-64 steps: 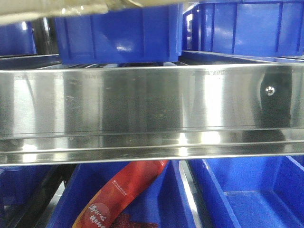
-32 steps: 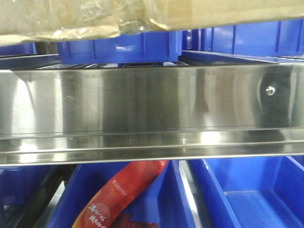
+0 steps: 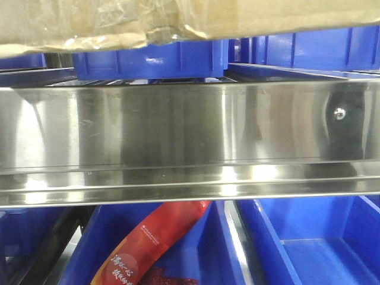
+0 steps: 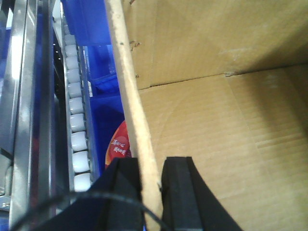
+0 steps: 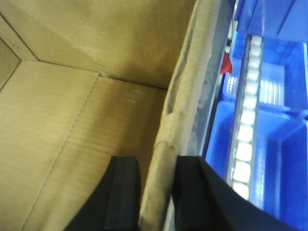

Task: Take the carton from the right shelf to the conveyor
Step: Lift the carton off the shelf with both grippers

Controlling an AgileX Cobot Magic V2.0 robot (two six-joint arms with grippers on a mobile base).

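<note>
Though only its crinkly taped underside shows, cut off at the top of the front view, the corrugated brown carton sits above the brushed steel shelf; the left gripper and right gripper each clamp one upright cardboard wall.

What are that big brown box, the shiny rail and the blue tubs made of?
Big brown box: corrugated cardboard, matte, fluting lines showing.
Shiny rail: probably brushed stainless steel, mirror-like reflections.
Blue tubs: likely moulded plastic, glossy highlights.

Bright glare streaks the right shelf; wrist views look soft, shadowed.
</note>
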